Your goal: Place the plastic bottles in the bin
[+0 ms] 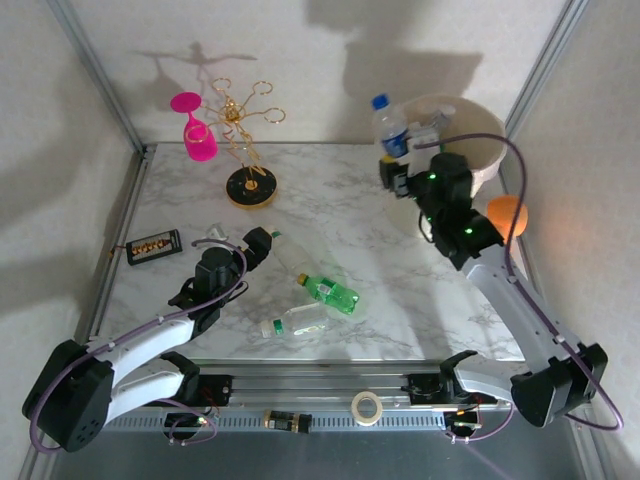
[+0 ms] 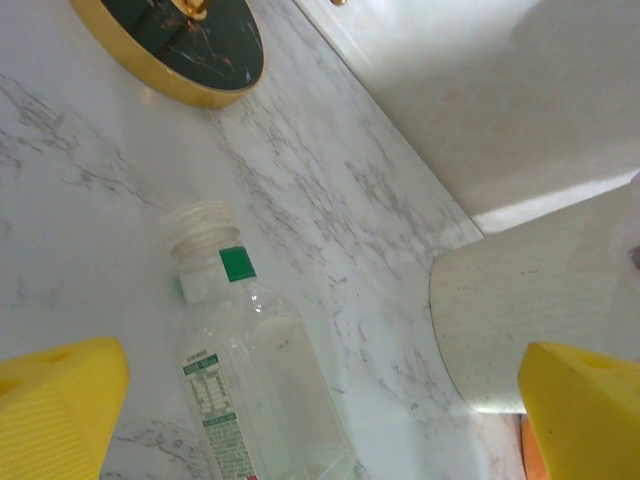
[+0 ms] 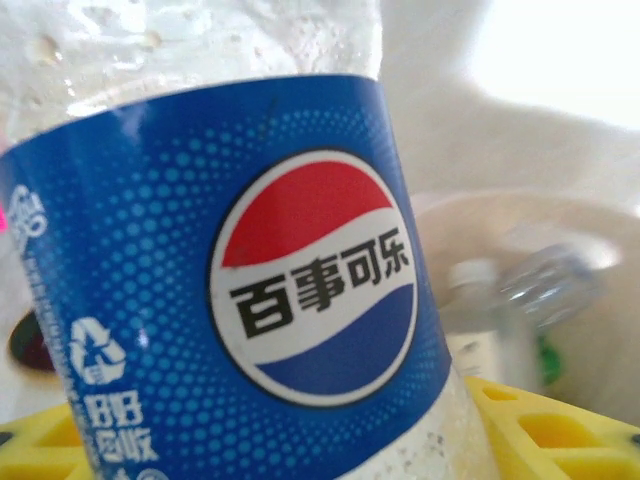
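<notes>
Top view. Right gripper (image 1: 394, 178) is clamped on the foot of a blue-label bottle (image 1: 390, 125). The bottle is upright, just beside the left rim of the bin (image 1: 490, 150). Binned bottles (image 1: 430, 130) lie inside. Orange object (image 1: 507, 215) sits by the bin's near side. Left gripper (image 1: 262, 244) is low over the table (image 1: 400, 300), at the end of a clear bottle (image 1: 292, 256) lying flat. Green bottle (image 1: 330, 291) and a second clear bottle (image 1: 295, 322) lie nearer the bases. Pink glass (image 1: 195, 130) hangs on the gold rack (image 1: 248, 150); black box (image 1: 153, 245) at the left edge.

Left wrist. Left gripper (image 2: 322, 385) has its fingers (image 2: 60, 400) wide apart. The clear bottle (image 2: 250, 400) lies between them, untouched, white cap toward the rack's base (image 2: 180, 50). Bin wall (image 2: 520, 320) at right.

Right wrist. Blue-label bottle (image 3: 230, 300) close up, with yellow fingers (image 3: 540, 430) at its foot on either side. The bin (image 3: 600, 350) is behind, binned bottles (image 3: 520, 290) in it.
</notes>
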`<action>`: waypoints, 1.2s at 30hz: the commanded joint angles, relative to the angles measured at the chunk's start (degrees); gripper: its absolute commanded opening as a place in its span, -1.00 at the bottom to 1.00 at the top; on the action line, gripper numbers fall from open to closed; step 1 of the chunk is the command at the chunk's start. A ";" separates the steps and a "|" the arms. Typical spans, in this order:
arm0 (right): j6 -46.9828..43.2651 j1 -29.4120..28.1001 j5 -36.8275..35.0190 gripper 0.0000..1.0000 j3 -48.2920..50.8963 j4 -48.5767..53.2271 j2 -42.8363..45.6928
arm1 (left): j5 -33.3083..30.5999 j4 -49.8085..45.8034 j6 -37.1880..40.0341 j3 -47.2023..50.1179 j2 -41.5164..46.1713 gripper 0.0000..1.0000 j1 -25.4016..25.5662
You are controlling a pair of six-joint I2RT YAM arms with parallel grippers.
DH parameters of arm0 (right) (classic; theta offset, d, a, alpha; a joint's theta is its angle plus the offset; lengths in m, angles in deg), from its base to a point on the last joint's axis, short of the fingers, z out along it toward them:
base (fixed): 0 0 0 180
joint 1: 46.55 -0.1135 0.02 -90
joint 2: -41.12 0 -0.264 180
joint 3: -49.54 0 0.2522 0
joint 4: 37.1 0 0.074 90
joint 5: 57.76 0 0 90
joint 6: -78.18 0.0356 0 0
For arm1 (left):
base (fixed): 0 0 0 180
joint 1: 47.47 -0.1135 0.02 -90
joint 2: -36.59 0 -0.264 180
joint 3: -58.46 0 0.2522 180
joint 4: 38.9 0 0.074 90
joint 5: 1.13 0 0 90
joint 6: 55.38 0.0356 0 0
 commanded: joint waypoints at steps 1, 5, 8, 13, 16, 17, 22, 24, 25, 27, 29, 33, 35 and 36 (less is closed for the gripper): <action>3.01 3.92 -0.29 -0.16 -2.54 -3.50 0.92 | 3.08 2.05 0.33 -0.28 -0.25 0.99 -0.08; 6.69 9.48 -0.81 -0.16 -4.11 -2.82 -0.36 | 4.33 2.54 -0.22 -0.18 -0.40 0.99 0.13; 10.01 14.28 0.53 -0.14 -5.77 -0.14 -2.37 | 5.36 2.69 -0.60 0.23 -0.34 0.99 0.22; 13.94 20.95 6.28 -0.14 -5.67 1.59 -5.85 | 7.10 4.30 -0.56 1.32 -0.17 0.99 0.31; 15.14 22.64 7.59 -0.14 -5.01 1.85 -7.39 | 7.12 4.28 -0.49 1.29 -0.16 0.99 0.40; 15.36 22.92 7.96 -0.14 -4.87 1.80 -7.86 | 7.04 4.33 -0.41 1.32 -0.16 0.99 0.40; 16.20 24.20 9.87 -0.12 -5.20 2.53 -10.27 | 6.76 3.75 -0.09 0.96 -0.82 0.99 0.49; 16.33 24.48 10.31 -0.10 -5.56 2.77 -11.21 | 6.76 3.63 -0.17 0.98 -1.11 0.99 0.53; 16.39 24.55 10.46 -0.08 -5.72 2.85 -11.67 | 6.76 3.69 -0.18 0.95 -1.21 0.99 0.57; 16.43 24.56 10.52 -0.04 -6.25 3.14 -12.36 | 6.74 3.51 -0.18 0.91 -1.38 0.99 0.66; 16.50 24.56 10.63 0.01 -6.61 3.47 -12.91 | 6.54 3.47 -0.22 1.07 -1.53 0.99 0.66; 16.68 24.56 10.65 0.20 -6.46 3.30 -13.14 | 6.41 3.46 -0.18 1.01 -1.93 0.99 0.75; 16.78 24.56 10.42 0.35 -6.54 3.30 -13.14 | 6.41 3.55 -0.11 0.81 -2.35 0.99 0.75; 16.78 24.56 10.34 0.42 -6.71 3.46 -13.14 | 6.54 3.64 -0.16 0.61 -2.57 0.99 0.75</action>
